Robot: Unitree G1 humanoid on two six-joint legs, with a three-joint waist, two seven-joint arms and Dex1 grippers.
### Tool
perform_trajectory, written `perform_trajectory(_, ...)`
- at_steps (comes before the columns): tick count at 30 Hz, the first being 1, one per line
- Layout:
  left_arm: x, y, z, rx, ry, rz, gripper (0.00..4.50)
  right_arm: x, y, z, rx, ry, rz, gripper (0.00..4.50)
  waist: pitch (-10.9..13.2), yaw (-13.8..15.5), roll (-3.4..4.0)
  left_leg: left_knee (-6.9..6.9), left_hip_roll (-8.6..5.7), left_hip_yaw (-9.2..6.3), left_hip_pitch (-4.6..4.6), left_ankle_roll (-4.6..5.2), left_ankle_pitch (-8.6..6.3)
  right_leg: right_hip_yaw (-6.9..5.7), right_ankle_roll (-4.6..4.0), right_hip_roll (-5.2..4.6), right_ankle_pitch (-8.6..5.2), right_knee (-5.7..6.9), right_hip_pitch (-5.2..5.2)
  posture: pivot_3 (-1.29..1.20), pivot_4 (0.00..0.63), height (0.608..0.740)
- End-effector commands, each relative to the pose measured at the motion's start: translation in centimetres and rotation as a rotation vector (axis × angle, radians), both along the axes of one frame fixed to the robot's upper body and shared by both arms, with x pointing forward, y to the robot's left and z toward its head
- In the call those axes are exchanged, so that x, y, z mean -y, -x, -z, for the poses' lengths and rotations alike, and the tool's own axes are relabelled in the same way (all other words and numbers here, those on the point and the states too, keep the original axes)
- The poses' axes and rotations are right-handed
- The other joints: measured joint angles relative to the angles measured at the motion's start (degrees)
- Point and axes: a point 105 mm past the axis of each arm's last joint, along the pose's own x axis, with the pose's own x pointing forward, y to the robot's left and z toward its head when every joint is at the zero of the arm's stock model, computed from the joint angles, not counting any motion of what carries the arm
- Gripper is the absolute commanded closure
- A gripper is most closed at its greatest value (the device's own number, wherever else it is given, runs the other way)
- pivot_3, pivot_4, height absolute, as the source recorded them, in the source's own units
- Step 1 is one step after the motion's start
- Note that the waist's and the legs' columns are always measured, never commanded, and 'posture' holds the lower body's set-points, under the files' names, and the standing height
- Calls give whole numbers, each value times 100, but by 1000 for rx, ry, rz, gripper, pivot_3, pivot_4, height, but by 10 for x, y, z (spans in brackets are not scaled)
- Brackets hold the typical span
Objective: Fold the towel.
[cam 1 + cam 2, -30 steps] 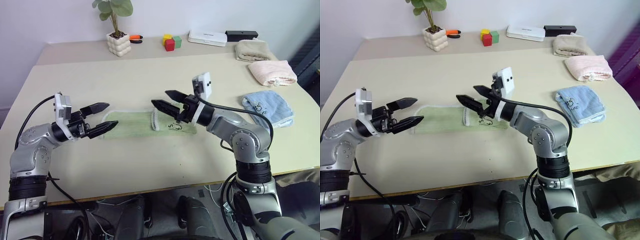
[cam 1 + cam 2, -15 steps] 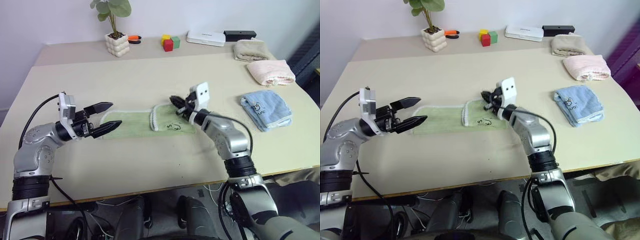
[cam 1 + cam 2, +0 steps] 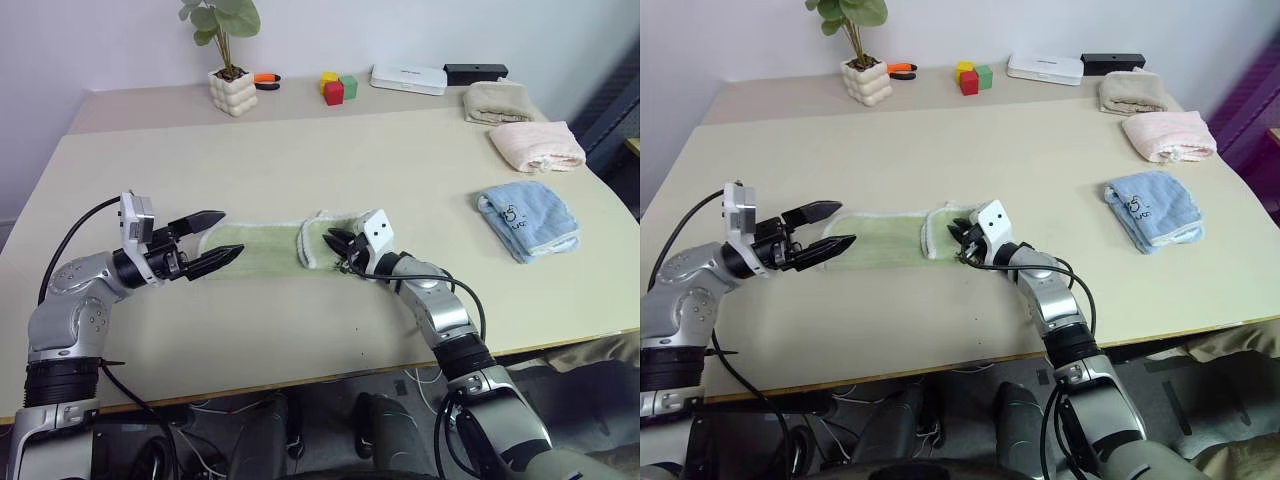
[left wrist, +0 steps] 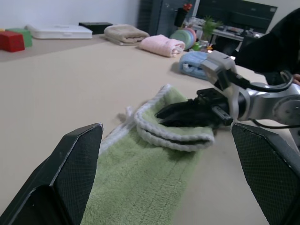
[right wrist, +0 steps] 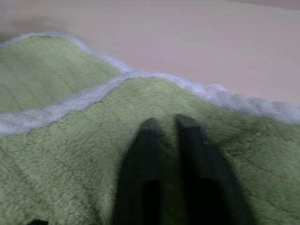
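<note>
1. The towel (image 3: 265, 246) — light green terry with a whitish stitched edge — lies as a long strip near the middle of the table (image 3: 420, 160), its right end turned over onto itself in a short flap.

2. The right gripper (image 3: 338, 245) rests low on that flap, pointing toward the strip's middle. In the right wrist view its two fingers (image 5: 145, 159) lie close together on the pile with only a narrow slit between them; whether any cloth is pinched there cannot be told.

3. The left gripper (image 3: 222, 237) hovers at the strip's left end with jaws spread wide and nothing between them; its fingers (image 4: 65, 173) frame the cloth in the left wrist view.

4. Step in hand, as a judgement: the fold is only begun — one short flap is laid and the rest of the strip is flat. The next move seems to call for a firm pinch on the flap's edge or on the left end, taking both layers, then a level carry across so the stitched edges meet.

5. Containers: the white pot (image 3: 235, 90) at the far edge holds a green plant (image 3: 222, 18). Nothing else here holds contents — the blue towel (image 3: 528, 218), pink towel (image 3: 536, 146) and beige towel (image 3: 499, 100) lie directly on the table at the right.
</note>
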Motion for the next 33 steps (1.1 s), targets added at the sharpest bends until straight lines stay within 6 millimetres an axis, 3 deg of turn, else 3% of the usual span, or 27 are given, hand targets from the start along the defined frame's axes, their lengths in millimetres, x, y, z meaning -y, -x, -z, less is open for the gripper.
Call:
perform_trajectory(1, -3, 1, -2, -68, 45, -47, 0, 0, 0, -10, 30, -23, -8, 1617, 1, -3, 1, -1, 0, 0, 0, 0, 0, 0, 0, 0, 0, 0, -1, 0, 150, 740)
perform_trajectory(4, -2, 5, 1, -166, 110, -76, 0, 4, -2, -23, 76, -15, -12, 105, 1, -4, 1, -1, 0, 0, -1, 0, 1, 0, 0, 0, 0, 1, -1, 0, 150, 740)
perform_trajectory(5, 0, 7, -1, -185, 144, -76, 0, 3, -1, -27, 76, -31, -22, 41, 1, 2, 1, 0, 0, 0, -2, 0, 1, 1, 1, 0, 0, 1, -2, 0, 150, 740)
perform_trajectory(10, 11, 26, -10, -206, 287, -115, 0, 4, 6, -48, 124, -43, -91, 41, 2, 18, 1, 2, -2, -3, -3, 0, 1, 2, 0, -4, 0, 0, -1, 0, 150, 740)
perform_trajectory(14, 2, 36, -12, -292, 435, -241, 0, 12, 19, -82, 205, -13, -196, 41, 3, 21, 2, 4, 0, -8, -3, -1, 1, 3, 0, -5, 1, 2, 0, 0, 150, 740)
perform_trajectory(18, -1, 42, 7, -448, 529, -346, 0, 26, 36, -108, 236, 10, -318, 41, 3, 53, 1, 7, -2, -12, -2, 1, 0, 0, -1, -8, 1, 1, 3, 0, 150, 740)
perform_trajectory(21, -2, 44, 32, -590, 574, -453, 0, 35, 46, -106, 217, 75, -381, 41, 2, 60, -2, 8, -4, -13, -1, 22, -13, -3, -15, -10, -8, -5, 8, 0, 150, 740)
perform_trajectory(25, 2, 49, 37, -690, 812, -507, 0, 35, 46, -104, 206, 77, -379, 41, 2, 60, -3, 14, -7, -14, -1, 31, -18, -4, -20, -27, -8, -6, 10, 0, 150, 740)
perform_trajectory(33, 8, 42, 56, -801, 840, -659, 0, 22, 45, -101, 214, 38, -359, 41, 3, 78, -5, 16, -9, -17, -2, 32, -20, -5, -29, -29, -8, -13, 15, 0, 150, 740)
